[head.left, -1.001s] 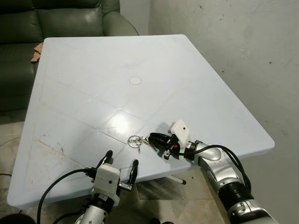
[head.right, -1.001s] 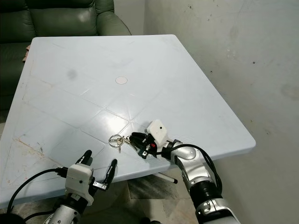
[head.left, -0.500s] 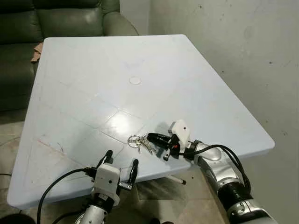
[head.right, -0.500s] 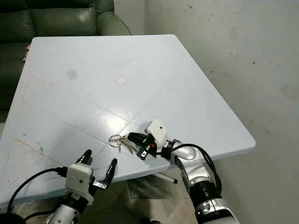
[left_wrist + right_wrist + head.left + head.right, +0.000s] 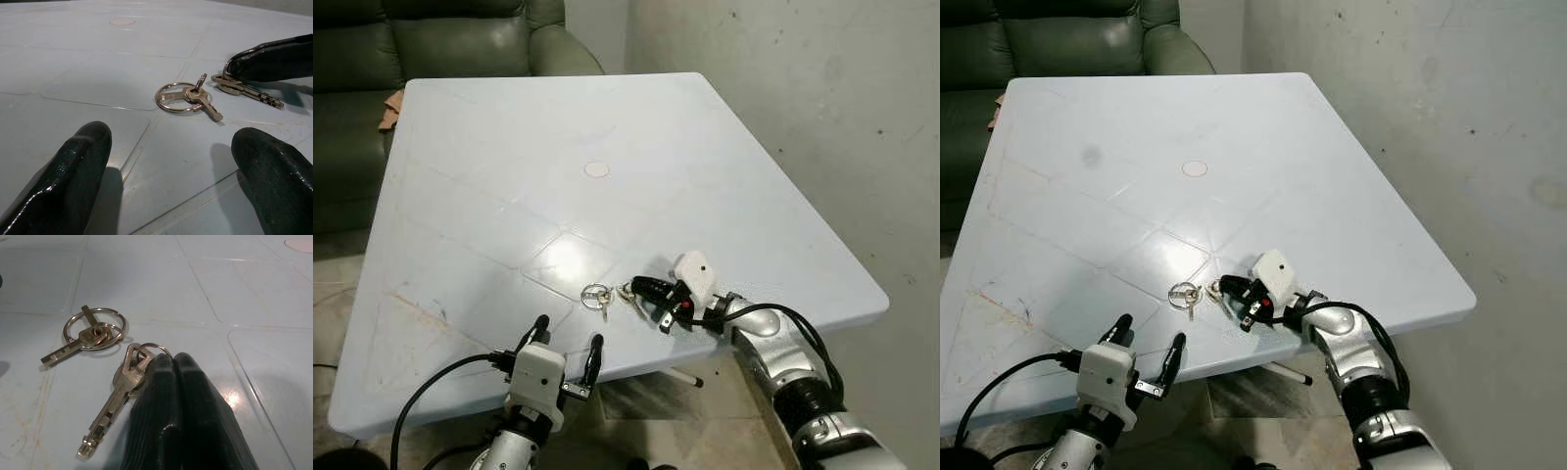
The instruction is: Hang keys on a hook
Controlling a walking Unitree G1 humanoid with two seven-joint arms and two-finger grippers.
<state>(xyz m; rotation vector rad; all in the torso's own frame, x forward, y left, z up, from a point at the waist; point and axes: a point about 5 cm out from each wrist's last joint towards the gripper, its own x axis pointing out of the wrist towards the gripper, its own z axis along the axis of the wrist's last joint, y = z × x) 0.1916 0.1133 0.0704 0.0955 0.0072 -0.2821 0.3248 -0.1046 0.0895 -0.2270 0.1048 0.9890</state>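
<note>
Now the right gripper point(image 5: 639, 286), fingers pressed together, touches the keys point(image 5: 612, 294) on the table point(image 5: 509, 147).

Light: bright, even, from overhead.
Glare: a pale sheen on the worktop point(image 5: 570, 257) near its middle front.
Shadows: soft, short, beside the keys point(image 5: 188, 98).
Focus: head views sharp; the left wrist view's near fingers point(image 5: 73, 171) blur.

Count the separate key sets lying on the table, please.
2. One ring with two keys lies free on the table. The other set lies beside it, touching the right gripper, whose fingers are shut; more keys may be hidden under them.
</note>
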